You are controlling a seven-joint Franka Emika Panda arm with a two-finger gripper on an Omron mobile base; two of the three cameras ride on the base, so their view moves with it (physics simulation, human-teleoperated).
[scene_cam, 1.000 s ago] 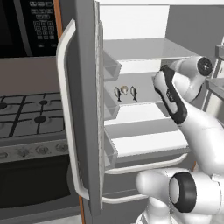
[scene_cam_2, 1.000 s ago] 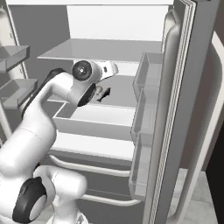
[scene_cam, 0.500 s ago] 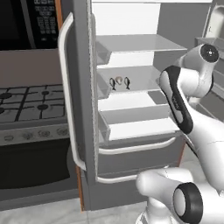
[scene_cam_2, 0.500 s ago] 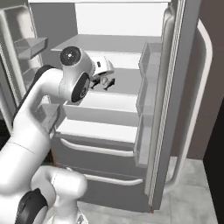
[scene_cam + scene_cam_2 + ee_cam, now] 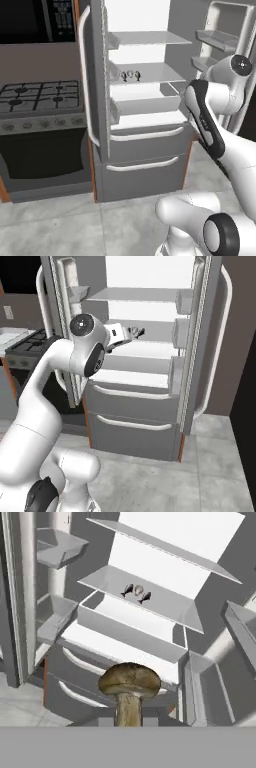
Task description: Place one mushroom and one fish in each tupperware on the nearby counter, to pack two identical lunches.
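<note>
Here the gripper (image 5: pixel 129 722) is clenched on a brown mushroom (image 5: pixel 129 687) — in the hand view its pale stem runs down between the finger tips and its rounded cap stands at the far end, so the long axis lies along the gripper, cap pointing away from the hand toward the open fridge (image 5: pixel 145 100). The finger tips show on either side of the stem.

The fridge stands with both doors swung wide. On its middle shelf (image 5: pixel 150 599) lie three small things in a row: a dark fish (image 5: pixel 127 590), a second, pale mushroom (image 5: pixel 138 590) between, and another dark fish (image 5: pixel 145 597) on the other side. The three sit close together, near the front edge of the shelf; from the left base view they show as small shapes (image 5: pixel 130 75) that can still be told apart. In the hand view both fish lie slantwise to the shelf edge; which end is the head I cannot tell.

In the right base view the arm bends up in front of the fridge, with the hand (image 5: pixel 120 336) held out level with that shelf but short of it. To the fridge's left stands a black gas stovetop (image 5: pixel 40 95) over an oven (image 5: pixel 45 155).
</note>
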